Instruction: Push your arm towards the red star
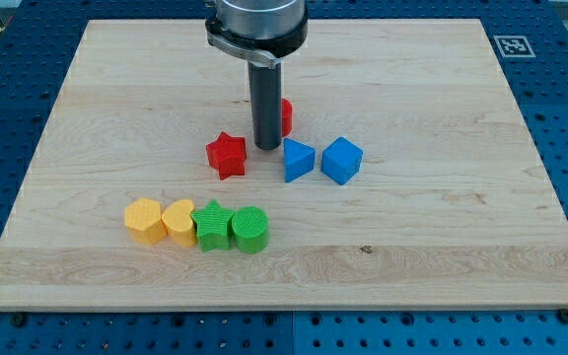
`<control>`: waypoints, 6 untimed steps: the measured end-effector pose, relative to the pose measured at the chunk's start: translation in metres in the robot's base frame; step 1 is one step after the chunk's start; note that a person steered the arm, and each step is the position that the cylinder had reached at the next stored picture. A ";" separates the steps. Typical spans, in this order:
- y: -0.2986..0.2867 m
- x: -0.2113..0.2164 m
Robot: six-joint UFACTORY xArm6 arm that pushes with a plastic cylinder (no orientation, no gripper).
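Observation:
The red star (227, 155) lies near the middle of the wooden board (442, 247). My tip (267, 147) rests on the board just right of the star, a small gap apart. A second red block (286, 116) sits right behind the rod and is mostly hidden by it. A blue triangular block (298, 160) lies just right of my tip, with a blue cube (342, 161) beside it.
A row of blocks lies toward the view's bottom left: an orange hexagon-like block (144, 219), a yellow heart (179, 221), a green star (211, 226) and a green cylinder (249, 230). A marker tag (514, 45) is at the board's top right corner.

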State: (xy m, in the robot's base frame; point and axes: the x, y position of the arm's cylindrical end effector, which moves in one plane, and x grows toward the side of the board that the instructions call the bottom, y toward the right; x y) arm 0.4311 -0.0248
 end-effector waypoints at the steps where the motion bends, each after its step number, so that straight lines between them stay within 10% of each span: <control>1: -0.007 0.010; 6: -0.046 0.056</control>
